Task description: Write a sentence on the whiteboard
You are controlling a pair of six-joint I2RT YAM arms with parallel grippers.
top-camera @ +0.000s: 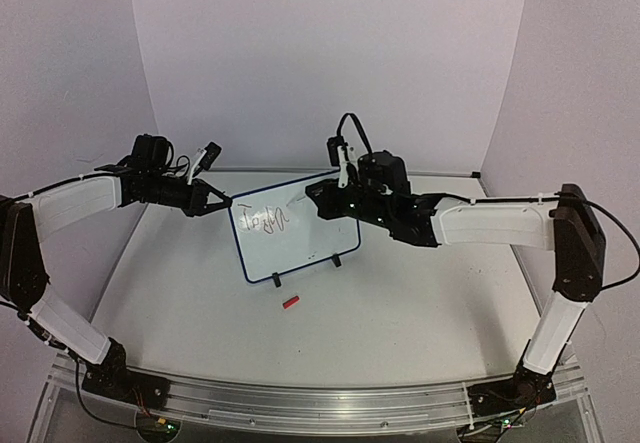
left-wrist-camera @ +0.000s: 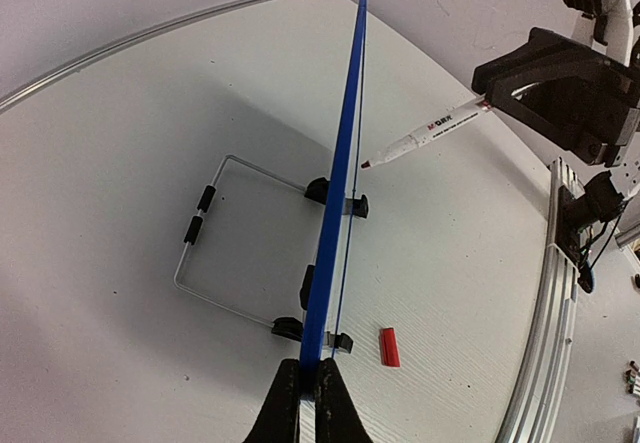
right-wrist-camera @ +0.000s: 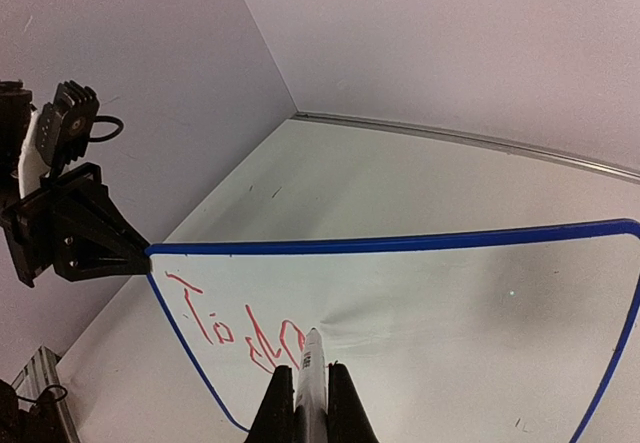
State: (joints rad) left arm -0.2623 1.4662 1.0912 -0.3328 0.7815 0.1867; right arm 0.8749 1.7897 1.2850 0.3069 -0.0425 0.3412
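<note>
The whiteboard (top-camera: 300, 245) stands tilted on its wire stand (left-wrist-camera: 215, 253) at the table's middle, edge-on in the left wrist view (left-wrist-camera: 338, 213). My left gripper (left-wrist-camera: 310, 388) is shut on its blue frame at the upper left corner (top-camera: 228, 203). Red letters of the sentence (right-wrist-camera: 235, 328), roughly "Toda", run along the top left (top-camera: 272, 221). My right gripper (right-wrist-camera: 311, 388) is shut on a white marker (right-wrist-camera: 312, 368) (left-wrist-camera: 425, 133). The marker's tip sits at or just off the board, right after the last letter.
A small red marker cap (top-camera: 291, 303) (left-wrist-camera: 389, 346) lies on the table in front of the board. Two black feet (top-camera: 336, 260) hold the board's lower edge. White walls close in the back and sides; an aluminium rail (top-camera: 320, 408) runs along the near edge.
</note>
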